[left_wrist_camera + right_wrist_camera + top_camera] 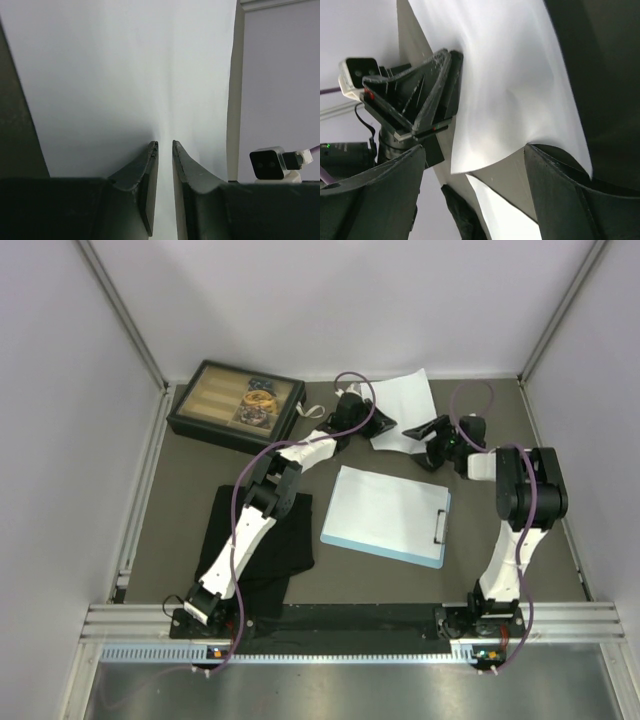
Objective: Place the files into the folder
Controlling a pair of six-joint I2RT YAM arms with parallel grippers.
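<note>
**Left gripper (165, 143) not quite shut over thin white paper sheet (125, 75); flat light-blue clipboard folder (385, 510) already has white paper on it**

Left gripper's two dark fingers, nearest the lens in the left wrist view, stand almost together, over the white paper sheet at the far side of the grey table (170, 500). Right gripper (475, 150) hangs just beside it with fingers spread wide. The sheet's lifted, bowed corner lies between them, unclamped. Folder lies flat nearer the arm bases, apart from the sheet, its small silver clip (440, 526) toward the right arm. White paper lies on its face, with light blue showing at the edges. A second white strip shows beneath the lifted sheet; whether it is another file cannot be told. On this showing the task looks early, with carrying and clipping both left to do.
</note>
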